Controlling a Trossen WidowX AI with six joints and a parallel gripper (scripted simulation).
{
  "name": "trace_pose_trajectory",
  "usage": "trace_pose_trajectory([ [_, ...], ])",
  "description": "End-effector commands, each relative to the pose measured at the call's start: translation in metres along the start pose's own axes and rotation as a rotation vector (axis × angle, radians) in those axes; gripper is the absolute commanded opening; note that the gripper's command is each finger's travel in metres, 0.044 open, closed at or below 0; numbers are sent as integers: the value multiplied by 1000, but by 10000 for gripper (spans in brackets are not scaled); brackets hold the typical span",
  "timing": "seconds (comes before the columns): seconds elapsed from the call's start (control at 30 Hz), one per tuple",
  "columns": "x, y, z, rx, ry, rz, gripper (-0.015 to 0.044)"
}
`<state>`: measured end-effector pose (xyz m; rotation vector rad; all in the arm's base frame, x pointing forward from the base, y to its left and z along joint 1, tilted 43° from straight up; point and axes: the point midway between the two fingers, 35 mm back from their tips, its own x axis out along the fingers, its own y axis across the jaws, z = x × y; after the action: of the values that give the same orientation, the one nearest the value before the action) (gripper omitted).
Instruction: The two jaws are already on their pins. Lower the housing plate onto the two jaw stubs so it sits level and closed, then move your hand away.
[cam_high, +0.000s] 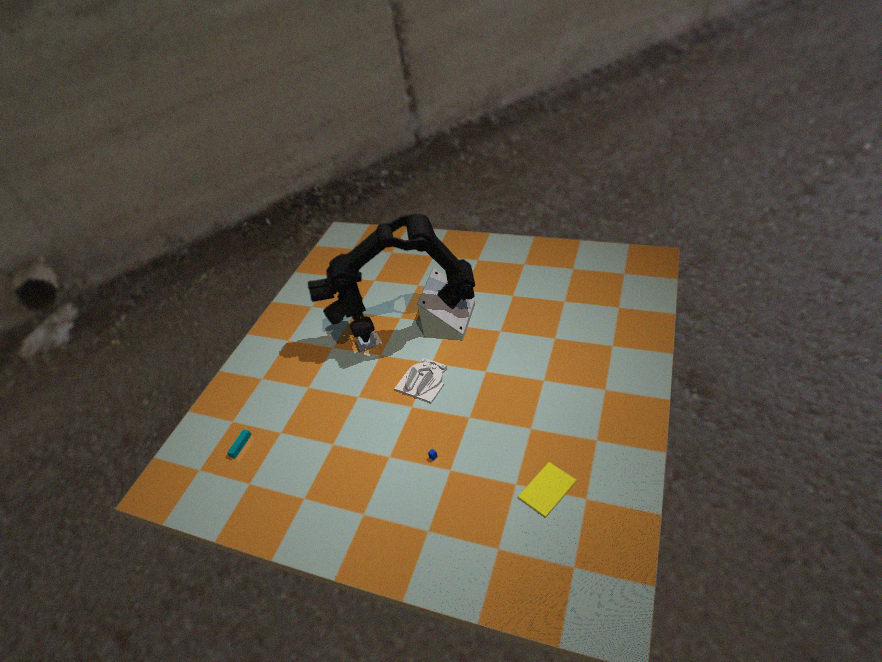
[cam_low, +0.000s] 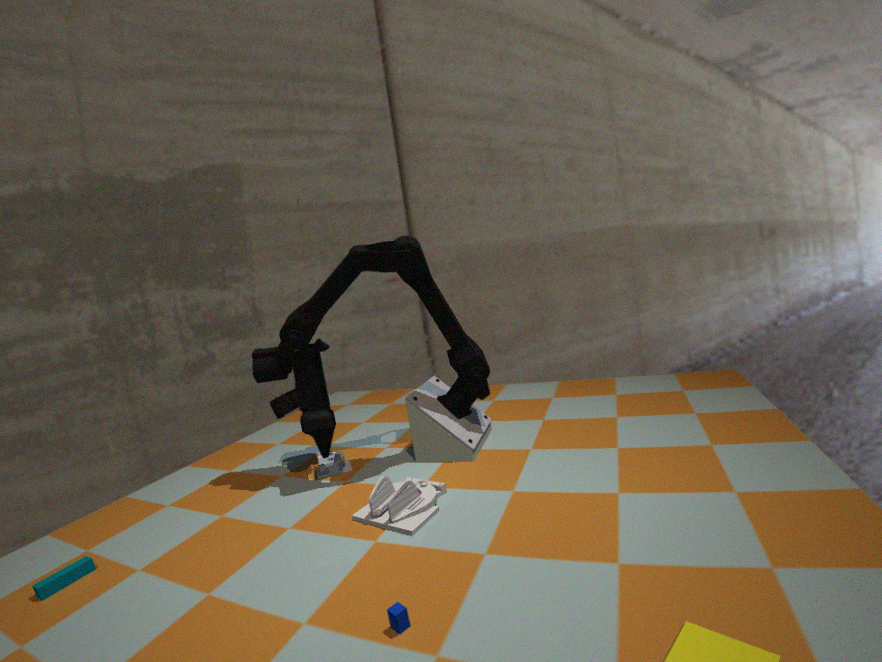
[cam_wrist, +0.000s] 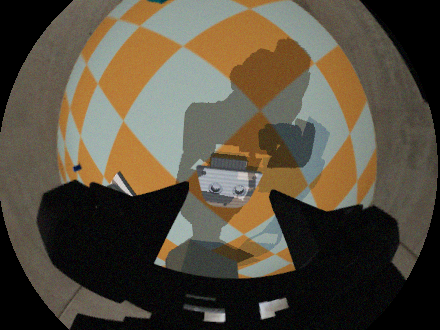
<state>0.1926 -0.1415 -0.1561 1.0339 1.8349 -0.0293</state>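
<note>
The housing plate (cam_high: 367, 344) (cam_low: 331, 468) (cam_wrist: 226, 197) is a small grey-white part with two round bosses in the wrist view. It is on the mat, in the arm's shadow. My gripper (cam_high: 364, 334) (cam_low: 325, 456) (cam_wrist: 231, 191) is open and empty, directly above it, with the plate seen between the fingertips. The pale base (cam_high: 427, 399) (cam_low: 408, 529) stands apart, nearer the top and exterior views. Its two upright jaws (cam_high: 411, 379) (cam_low: 382, 496) are side by side on it. The pins are too small to tell. In the wrist view the left finger hides most of the base.
The arm's wedge-shaped mount (cam_high: 443, 320) (cam_low: 438, 434) stands behind the base. A teal bar (cam_high: 239, 443) (cam_low: 64, 577) lies at the left. A small blue block (cam_high: 432, 454) (cam_low: 398, 617) and a yellow plate (cam_high: 547, 488) (cam_low: 719, 648) lie towards the front of the checkered mat.
</note>
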Motion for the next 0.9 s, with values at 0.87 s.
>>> trace_pose_trajectory([
  [0.87,38,2,-1,7,6,10,440],
])
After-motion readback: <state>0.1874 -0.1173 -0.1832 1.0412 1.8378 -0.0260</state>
